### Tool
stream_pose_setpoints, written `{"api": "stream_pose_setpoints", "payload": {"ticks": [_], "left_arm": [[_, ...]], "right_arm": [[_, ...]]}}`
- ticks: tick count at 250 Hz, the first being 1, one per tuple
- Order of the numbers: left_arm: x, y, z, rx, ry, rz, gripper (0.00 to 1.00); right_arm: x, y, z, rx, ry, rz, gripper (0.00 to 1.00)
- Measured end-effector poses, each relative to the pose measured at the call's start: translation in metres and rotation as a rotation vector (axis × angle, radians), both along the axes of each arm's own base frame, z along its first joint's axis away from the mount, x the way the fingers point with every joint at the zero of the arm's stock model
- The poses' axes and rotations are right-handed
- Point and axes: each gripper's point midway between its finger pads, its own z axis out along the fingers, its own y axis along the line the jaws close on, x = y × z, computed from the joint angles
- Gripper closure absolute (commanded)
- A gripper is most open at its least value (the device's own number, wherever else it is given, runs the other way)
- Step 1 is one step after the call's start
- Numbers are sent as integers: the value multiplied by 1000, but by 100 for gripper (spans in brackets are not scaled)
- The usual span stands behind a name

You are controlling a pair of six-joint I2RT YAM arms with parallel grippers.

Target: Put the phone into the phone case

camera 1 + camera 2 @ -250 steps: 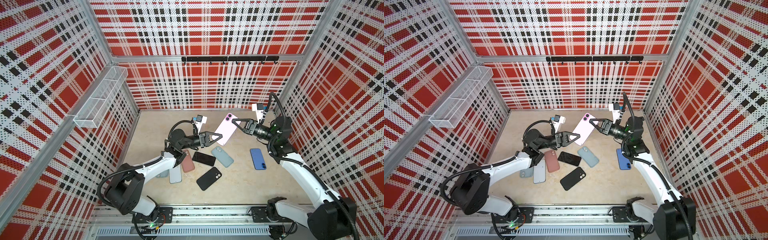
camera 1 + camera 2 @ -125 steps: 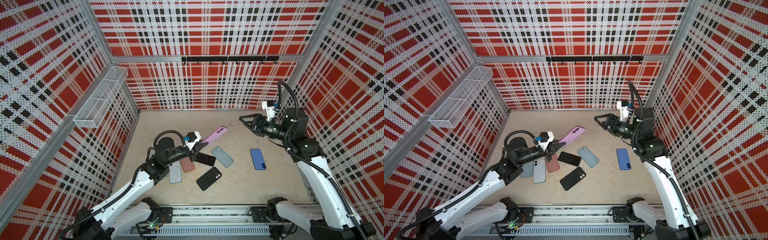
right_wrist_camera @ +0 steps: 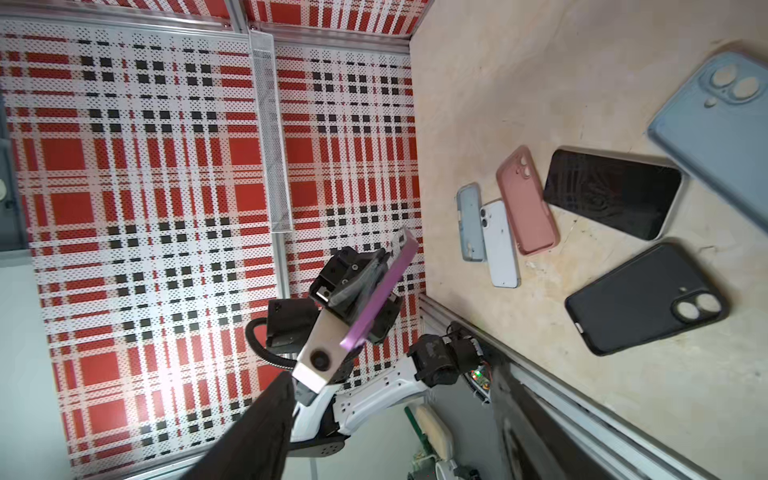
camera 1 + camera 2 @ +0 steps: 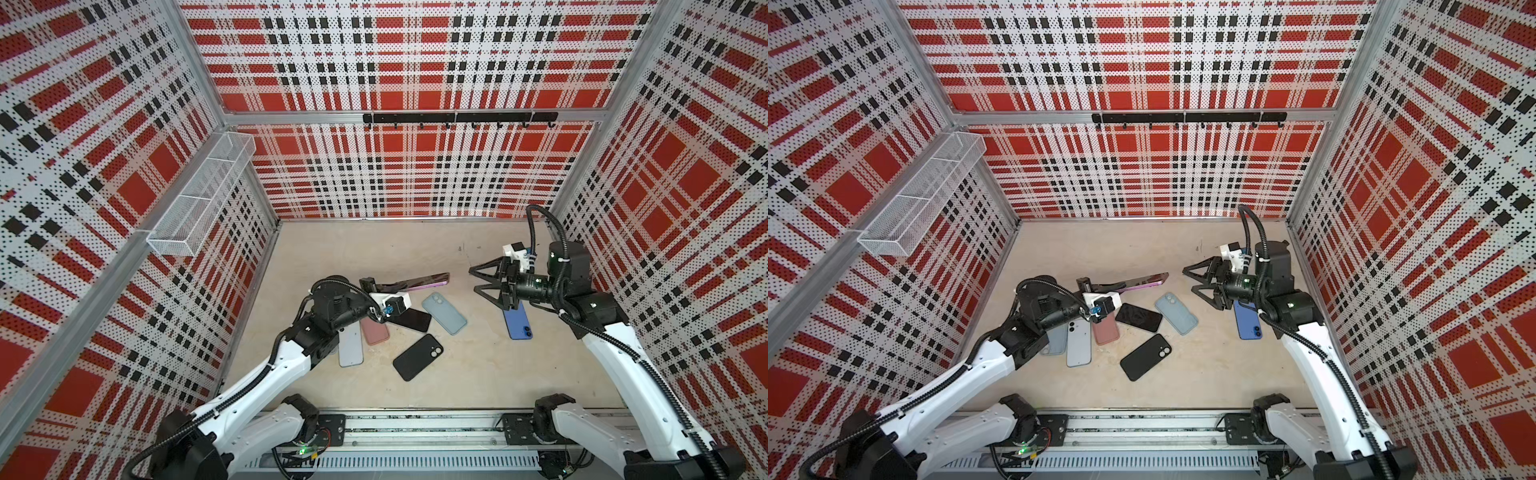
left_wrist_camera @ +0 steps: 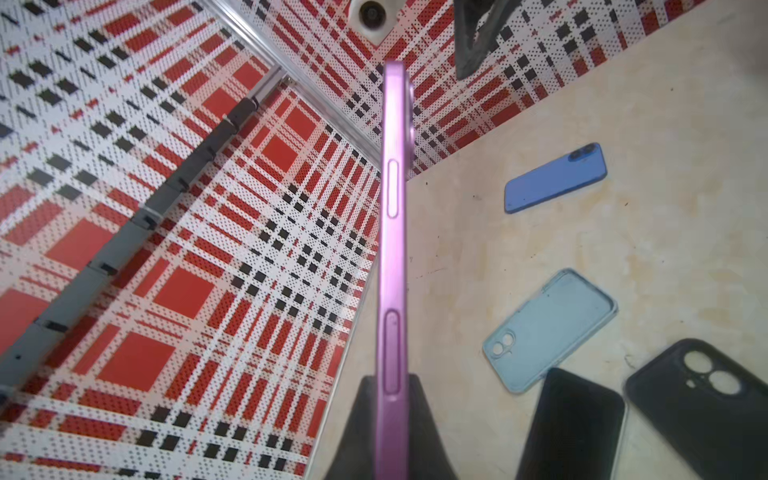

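Surface point(image 4: 478, 374): beige board boxed in by red plaid walls, strewn with loose phones and cases
Black case point(image 4: 417, 357): nearest the front rail, lying flat, the surface showing through its camera holes, so empty
Pink case point(image 4: 374, 330): a little further in, flat, its far end under the left arm's wrist, nothing in it as far as I can tell
Light blue case point(image 4: 444, 312): beside the pile, its hollow seemingly face up in the left wrist view, empty
Progress: by my reading the pickup is done and the fitting is not begun; a case must yet be chosen and steadied, and the phone pressed in
Purple phone point(image 4: 419, 282): in the air beyond the pile, turned on its edge, touching no case
Left end effector point(image 4: 376, 286): clamped on one short end of the purple phone, whose length juts out toward the right arm
Right end effector point(image 4: 473, 279): jaws wide apart, empty, facing the phone's free end, near it but not touching
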Motion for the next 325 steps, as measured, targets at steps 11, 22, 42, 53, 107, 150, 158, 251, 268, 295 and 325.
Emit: {"api": "stream_pose_setpoints", "payload": {"ticks": [11,22,42,53,107,150,158,251,268,295,325], "left_arm": [[-3,-3,2,22,-40,-17,100],[-8,-8,4,45,-89,-39,100],[-16,-13,8,79,-166,-73,100],[-20,-16,9,94,-195,-88,100],[-31,-17,18,131,-304,-113,100],[-33,-14,17,152,-342,-102,100],[-33,-14,14,159,-343,-100,100],[-30,-13,7,171,-353,-84,100],[-29,-13,11,160,-366,-80,100],[-29,-14,16,146,-382,-77,100],[-29,-13,19,139,-392,-74,100]], "right_arm": [[0,2,1,20,7,10,29],[1,4,1,35,18,20,29],[5,8,-1,54,40,41,30],[7,10,-4,65,55,54,31],[19,20,-34,115,145,94,42],[18,37,-46,144,189,152,43],[17,39,-45,148,187,162,43],[10,53,-33,174,155,199,69],[12,55,-29,183,143,196,73],[14,58,-25,199,126,196,75],[15,64,-23,207,115,204,82]]}}
